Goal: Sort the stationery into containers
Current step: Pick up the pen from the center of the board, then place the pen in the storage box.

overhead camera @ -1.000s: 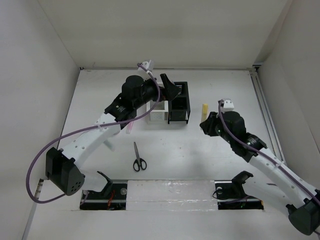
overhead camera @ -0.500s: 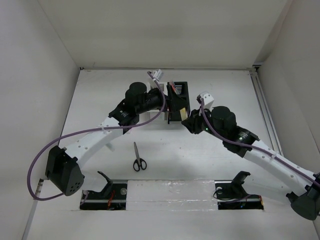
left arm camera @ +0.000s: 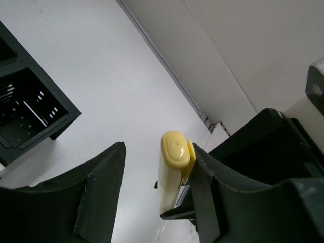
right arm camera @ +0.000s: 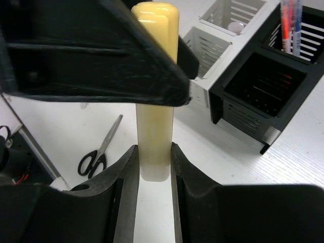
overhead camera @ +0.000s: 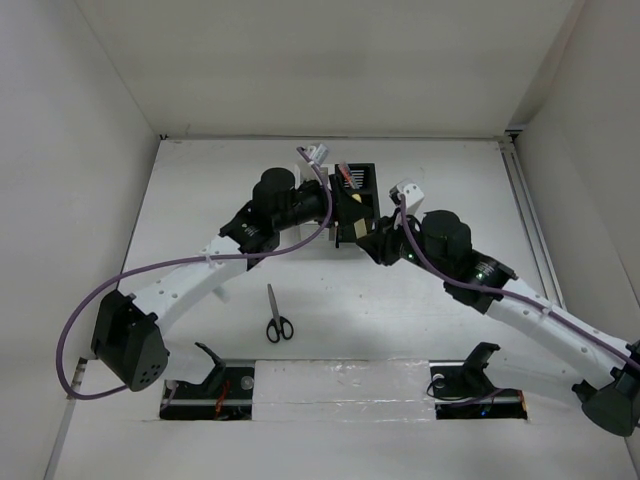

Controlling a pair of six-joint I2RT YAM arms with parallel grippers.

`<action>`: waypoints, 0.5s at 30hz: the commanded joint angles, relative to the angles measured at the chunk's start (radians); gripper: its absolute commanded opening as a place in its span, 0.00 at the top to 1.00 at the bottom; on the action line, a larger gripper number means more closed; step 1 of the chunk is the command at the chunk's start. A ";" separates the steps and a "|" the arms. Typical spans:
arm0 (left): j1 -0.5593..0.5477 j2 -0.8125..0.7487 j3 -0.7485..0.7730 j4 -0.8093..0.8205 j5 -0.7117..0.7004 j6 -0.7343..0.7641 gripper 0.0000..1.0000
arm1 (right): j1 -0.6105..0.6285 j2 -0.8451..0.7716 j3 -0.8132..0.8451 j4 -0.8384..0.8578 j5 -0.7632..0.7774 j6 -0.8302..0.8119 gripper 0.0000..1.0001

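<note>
Nearest, the scissors (overhead camera: 278,322) are lying on the counter (overhead camera: 400,300), unsorted. Beyond them, the right gripper (right arm camera: 154,172) is clamping its jaws on a yellow highlighter (right arm camera: 154,101) and holding it upright, apparently for a handover. The left gripper (left arm camera: 157,149) is angling in, jaws spread wide around the cap without gripping. Farther back, the black organizer (right arm camera: 263,96) and white organizer (right arm camera: 212,48) are standing together.

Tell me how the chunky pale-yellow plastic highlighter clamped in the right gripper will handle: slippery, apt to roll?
Probably stiff: the yellow highlighter stands straight above the right gripper with no bend. Its smooth, glossy shell could slip in a loose pinch. Its rounded edges might let it roll if laid down.
</note>
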 commanded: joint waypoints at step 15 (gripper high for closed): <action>-0.001 0.068 0.109 0.070 -0.614 0.146 1.00 | 0.029 -0.085 -0.056 0.089 0.208 0.000 0.00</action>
